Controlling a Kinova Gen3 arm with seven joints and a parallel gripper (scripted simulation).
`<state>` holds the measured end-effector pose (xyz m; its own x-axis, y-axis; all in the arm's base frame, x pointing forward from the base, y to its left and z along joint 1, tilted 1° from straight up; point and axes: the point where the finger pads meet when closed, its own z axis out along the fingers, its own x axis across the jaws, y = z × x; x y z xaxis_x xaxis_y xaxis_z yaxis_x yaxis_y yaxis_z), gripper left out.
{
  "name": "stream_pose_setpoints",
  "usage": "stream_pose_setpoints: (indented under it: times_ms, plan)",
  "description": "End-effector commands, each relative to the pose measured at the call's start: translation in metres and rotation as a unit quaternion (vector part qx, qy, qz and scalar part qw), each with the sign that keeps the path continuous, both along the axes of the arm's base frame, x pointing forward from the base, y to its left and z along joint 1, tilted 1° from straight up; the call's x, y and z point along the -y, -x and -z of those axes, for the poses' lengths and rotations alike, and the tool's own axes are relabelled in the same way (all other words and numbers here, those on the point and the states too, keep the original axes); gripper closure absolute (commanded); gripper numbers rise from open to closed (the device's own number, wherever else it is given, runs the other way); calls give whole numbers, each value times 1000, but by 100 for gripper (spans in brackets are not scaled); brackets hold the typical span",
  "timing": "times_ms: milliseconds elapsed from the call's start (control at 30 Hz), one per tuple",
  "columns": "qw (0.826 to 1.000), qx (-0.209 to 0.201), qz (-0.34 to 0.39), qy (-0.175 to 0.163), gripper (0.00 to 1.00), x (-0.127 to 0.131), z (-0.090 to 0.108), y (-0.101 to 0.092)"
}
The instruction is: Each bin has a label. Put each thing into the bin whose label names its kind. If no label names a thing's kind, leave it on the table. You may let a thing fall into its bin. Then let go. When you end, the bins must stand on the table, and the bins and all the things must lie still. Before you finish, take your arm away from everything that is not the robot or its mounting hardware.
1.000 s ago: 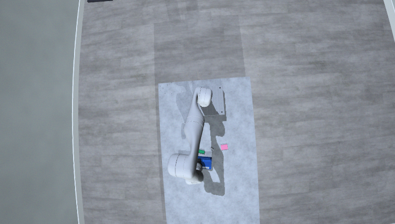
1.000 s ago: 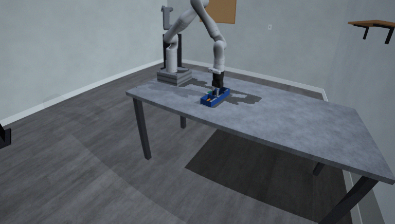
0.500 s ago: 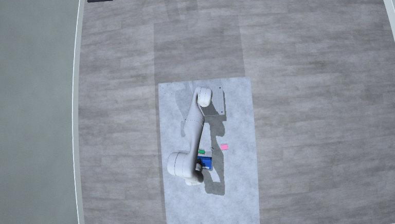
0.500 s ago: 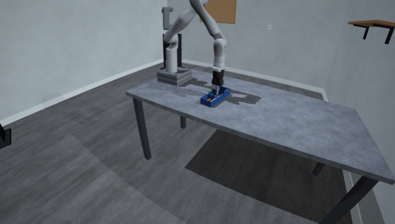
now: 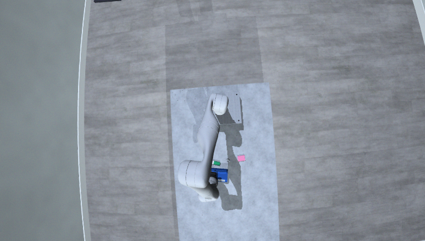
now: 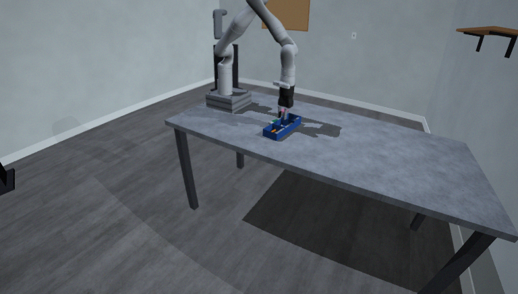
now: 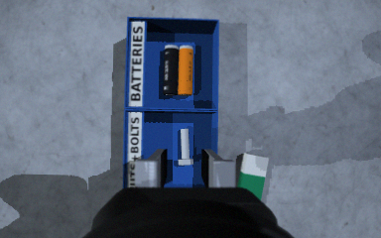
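fingers (image 5: 213,184) (image 6: 282,112): spread, nothing pinched
bolt (image 7: 185,146): lying in nuts+bolts bin (image 7: 214,130), btwn fingertips in wrist view
step: prob just released; lift straight up, don't clip walls
batteries bin (image 7: 214,64): holds black battery (image 7: 171,69) + orange battery (image 7: 186,69), side by side
green-white thing (image 5: 216,163) (image 6: 273,121) (image 7: 253,176): on table, beside bins

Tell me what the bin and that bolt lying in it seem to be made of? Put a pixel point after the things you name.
The blue bin (image 5: 223,170) (image 6: 289,127) (image 7: 218,64): probably smooth plastic, going by its even colour and thin, straight walls.
The bolt (image 7: 185,144): perhaps metal or pale plastic; it looks plain light grey, without a clear shine to settle it.
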<state>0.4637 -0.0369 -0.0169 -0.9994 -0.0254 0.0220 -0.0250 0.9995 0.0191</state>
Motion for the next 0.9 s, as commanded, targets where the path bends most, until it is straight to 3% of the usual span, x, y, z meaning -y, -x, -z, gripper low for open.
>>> stream_pose_setpoints:
  times_ms: [0,867]
  plan:
    - [1000,6,1,-2,38,1,-11,-4]
    - [1000,6,2,0,38,2,-9,-4]
